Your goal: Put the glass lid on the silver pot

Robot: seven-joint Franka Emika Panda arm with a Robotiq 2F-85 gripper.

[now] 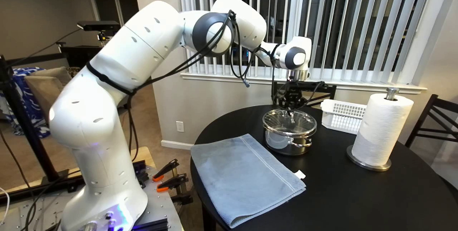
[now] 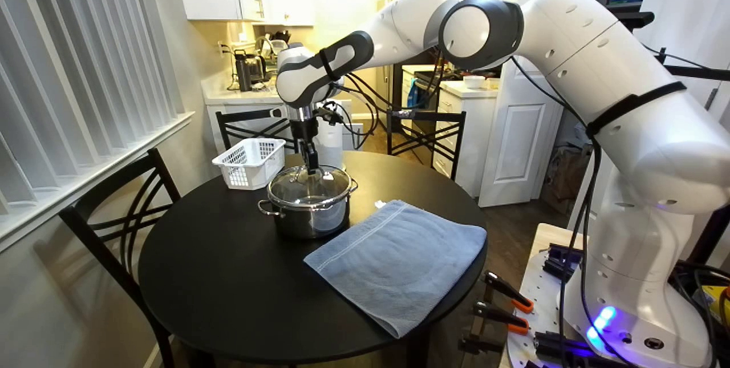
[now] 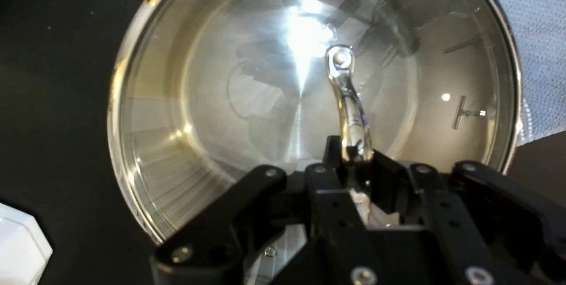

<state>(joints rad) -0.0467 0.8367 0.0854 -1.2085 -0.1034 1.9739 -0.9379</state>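
The silver pot stands on the black round table and also shows in an exterior view. The glass lid, clear with a metal rim, lies over the pot's mouth, looking level; it also shows in an exterior view. In the wrist view, the lid has a shiny arched metal handle. My gripper points down, its fingers shut on both sides of this handle. The gripper shows above the lid in both exterior views. The handle's lower part is hidden between the fingers.
A blue-grey folded cloth lies beside the pot. A white basket and a paper towel roll stand on the black table. Black chairs stand around it. A window with blinds is behind.
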